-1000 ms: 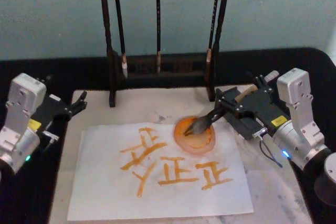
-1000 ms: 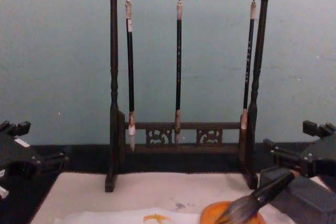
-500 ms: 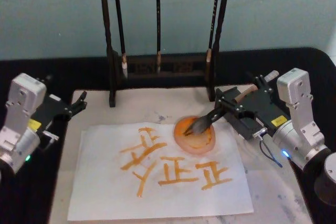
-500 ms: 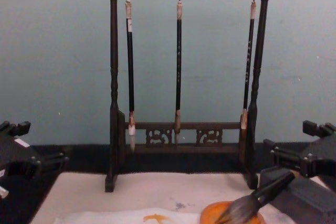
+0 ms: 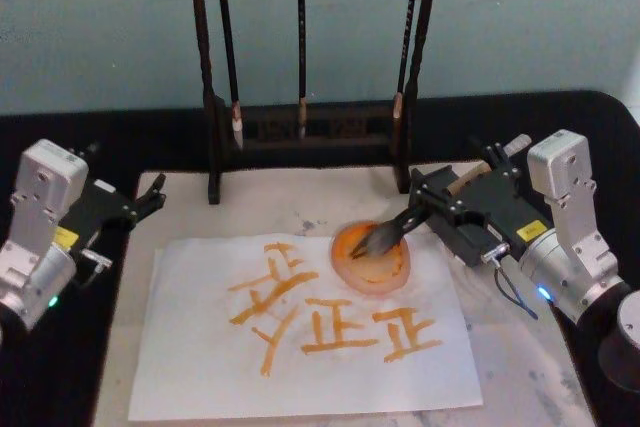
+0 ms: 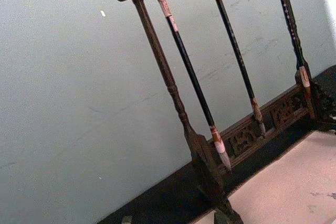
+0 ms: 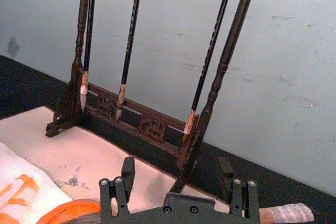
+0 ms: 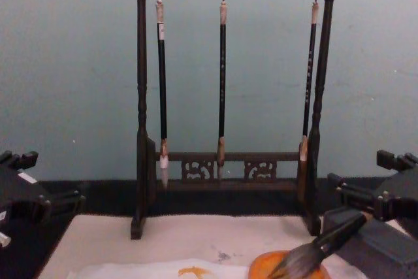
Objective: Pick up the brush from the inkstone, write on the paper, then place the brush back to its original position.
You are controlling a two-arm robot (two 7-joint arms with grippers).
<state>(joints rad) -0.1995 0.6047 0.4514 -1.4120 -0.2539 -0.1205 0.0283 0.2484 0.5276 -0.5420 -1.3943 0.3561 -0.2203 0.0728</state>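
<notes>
A: Where does the brush point(image 5: 400, 227) lie from the right gripper point(image 5: 440, 203)?

B: Its handle runs beneath the gripper point(image 5: 424, 188); the long axis slants down and away from it, bristles resting in the orange inkstone point(image 5: 372, 259) just beyond the fingertips, while the pale end cap sticks out behind the gripper; the paper point(image 5: 300, 347), already marked with orange strokes, lies past the inkstone and below it.

A: And the fingers themselves?

B: Wide open, not closed on the brush, I judge; the left gripper point(image 5: 150, 197) hangs idle well apart at the far side of the counter point(image 5: 520, 367), fingers slightly parted, holding nothing; the right arm is plainly the nearer.
</notes>
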